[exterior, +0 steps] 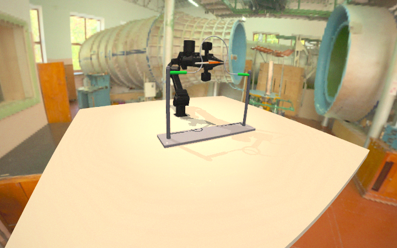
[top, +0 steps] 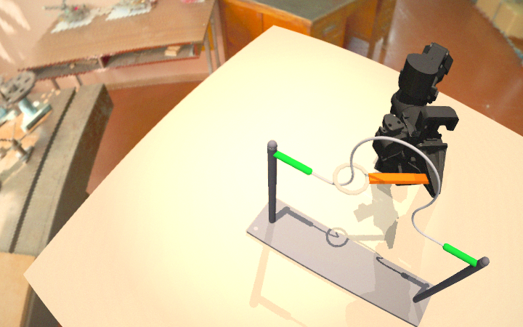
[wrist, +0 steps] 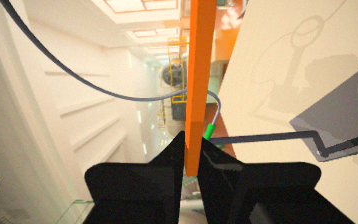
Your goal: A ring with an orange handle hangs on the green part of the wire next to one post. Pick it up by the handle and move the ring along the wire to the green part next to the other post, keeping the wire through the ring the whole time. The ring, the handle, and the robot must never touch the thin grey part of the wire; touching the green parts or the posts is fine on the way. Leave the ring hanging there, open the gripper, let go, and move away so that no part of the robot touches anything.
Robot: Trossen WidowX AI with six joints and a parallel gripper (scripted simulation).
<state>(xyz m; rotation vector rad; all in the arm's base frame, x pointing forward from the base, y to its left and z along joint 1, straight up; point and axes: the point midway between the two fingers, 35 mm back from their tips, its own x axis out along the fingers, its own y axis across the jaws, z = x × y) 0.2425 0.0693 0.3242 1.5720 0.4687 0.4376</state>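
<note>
The pale ring [top: 352, 192] [exterior: 197, 63] lies nearly level around the grey wire [top: 413, 148] [exterior: 213, 36] [wrist: 105, 92], at the foot of its tall loop near the left green part [top: 293, 162] [exterior: 178, 72]. Any gap between ring and wire is too small to judge. The other green part [top: 460, 254] [exterior: 243, 74] is at the right post. My gripper [top: 431, 189] [exterior: 223, 63] [wrist: 187, 135] is shut on the orange handle [top: 397, 178] [exterior: 213, 62] [wrist: 200, 65] near its far end. The ring is out of the wrist view.
The left post [top: 272, 187] [exterior: 167, 104] and right post [top: 450, 281] [exterior: 246, 98] stand on the grey base [top: 336, 268] [exterior: 193, 138]. The wire's loop rises above the handle. The arm reaches in from behind the wire in the exterior view.
</note>
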